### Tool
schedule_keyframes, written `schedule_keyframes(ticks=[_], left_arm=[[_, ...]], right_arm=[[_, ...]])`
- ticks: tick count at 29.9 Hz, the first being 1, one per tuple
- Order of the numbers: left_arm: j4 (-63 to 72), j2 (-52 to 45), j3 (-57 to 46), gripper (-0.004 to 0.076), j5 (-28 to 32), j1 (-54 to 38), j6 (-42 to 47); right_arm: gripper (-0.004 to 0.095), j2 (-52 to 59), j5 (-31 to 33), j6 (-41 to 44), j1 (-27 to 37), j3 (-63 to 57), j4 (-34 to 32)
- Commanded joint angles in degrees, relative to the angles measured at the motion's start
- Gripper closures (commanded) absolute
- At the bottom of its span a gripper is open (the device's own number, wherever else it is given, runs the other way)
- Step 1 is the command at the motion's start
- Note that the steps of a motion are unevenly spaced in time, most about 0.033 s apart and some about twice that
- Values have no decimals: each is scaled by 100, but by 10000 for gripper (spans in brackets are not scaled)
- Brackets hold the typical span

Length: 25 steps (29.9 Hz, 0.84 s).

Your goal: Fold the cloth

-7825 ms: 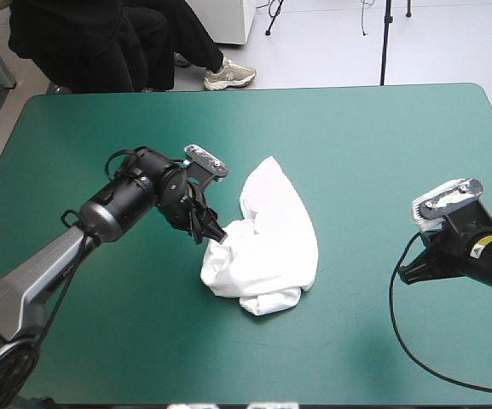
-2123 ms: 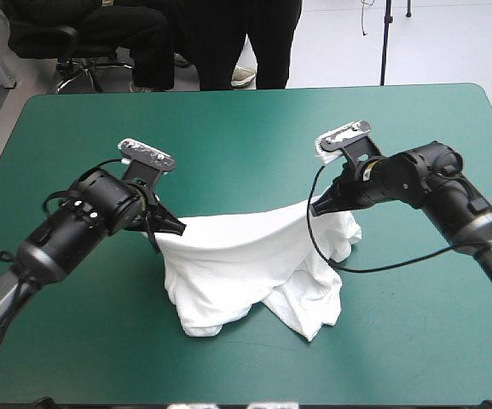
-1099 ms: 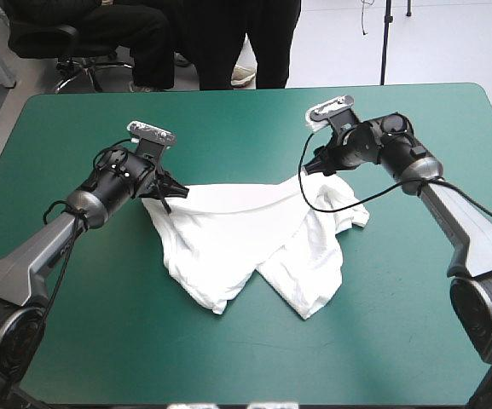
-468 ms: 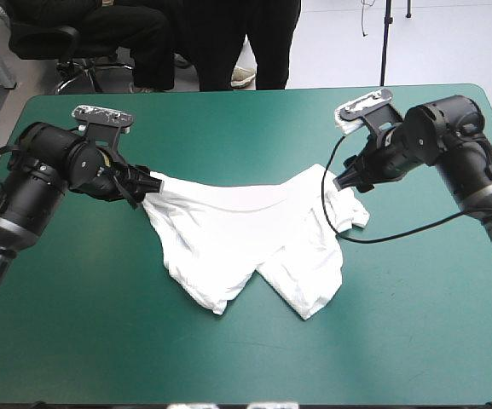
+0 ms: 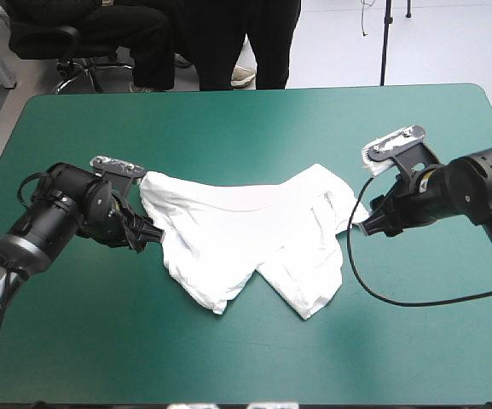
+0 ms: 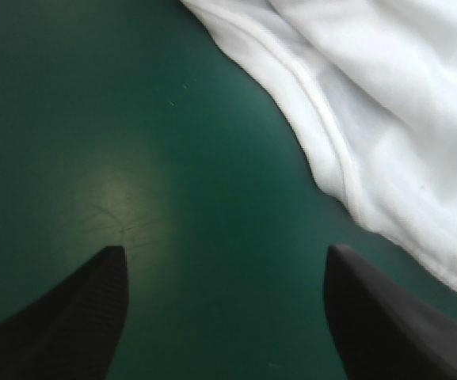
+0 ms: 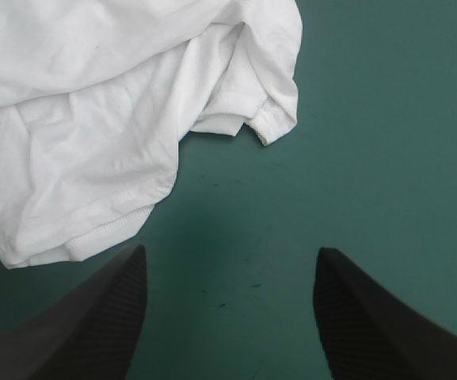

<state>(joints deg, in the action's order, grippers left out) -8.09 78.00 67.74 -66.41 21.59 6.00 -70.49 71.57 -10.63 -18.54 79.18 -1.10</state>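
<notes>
- Left gripper [image 5: 146, 236] spread wide, nothing between its black fingers [image 6: 70, 317]; centre-left of the high view, just beside the T-shirt [image 5: 246, 230].
- Right gripper [image 5: 367, 228] also spread and empty, centre-right, near a sleeve.
- T-shirt is white and lies loosely spread and wrinkled mid-frame on the teal-green cover [image 5: 254, 119], between both grippers, with two cloth corners pointing toward lower centre.

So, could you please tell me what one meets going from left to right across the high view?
left gripper → T-shirt → right gripper
</notes>
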Motion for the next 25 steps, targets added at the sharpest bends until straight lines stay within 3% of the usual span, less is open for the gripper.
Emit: schedule_keyframes(ticks=[1, 7, 25], left_arm=[[251, 73, -222, 217, 618, 8, 53], [581, 734, -325, 217, 1101, 8, 53], [1457, 1830, -325, 225, 1362, 19, -42]], right_arm=[[341, 301, -8, 66, 27, -21, -198], [341, 346, -8, 75, 27, -21, -214], [341, 229, -251, 91, 27, -21, -381]])
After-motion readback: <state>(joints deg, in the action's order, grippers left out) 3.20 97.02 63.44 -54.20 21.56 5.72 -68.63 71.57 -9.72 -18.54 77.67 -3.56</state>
